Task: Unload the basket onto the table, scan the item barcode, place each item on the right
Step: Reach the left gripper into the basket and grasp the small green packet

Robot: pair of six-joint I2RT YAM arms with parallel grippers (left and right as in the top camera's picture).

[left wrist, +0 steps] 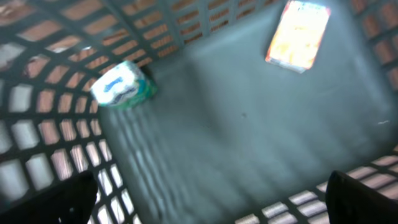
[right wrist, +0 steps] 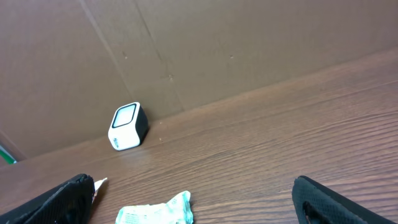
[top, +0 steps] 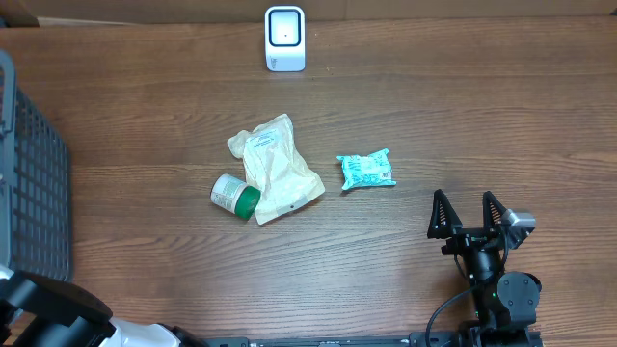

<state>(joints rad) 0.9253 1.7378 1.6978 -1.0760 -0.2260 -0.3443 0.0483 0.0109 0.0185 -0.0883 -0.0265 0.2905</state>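
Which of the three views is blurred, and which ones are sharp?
Left wrist view: motion blur smears the grey plastic basket and the white-green packet in it. Overhead view: sharp, evenly lit. Right wrist view: sharp on the white box-shaped scanner.

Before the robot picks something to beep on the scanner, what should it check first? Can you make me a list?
1. Right claw open and empty: ok.
2. Teal packet lies alone, nothing touching it: ok.
3. Barcode on that packet facing up: cannot tell.
4. White scanner has bare table in front of it: ok.
5. Left claw out of the way, open over the grey basket: ok.
6. Green-lidded jar clear of the beige pouch: not ok, they touch.
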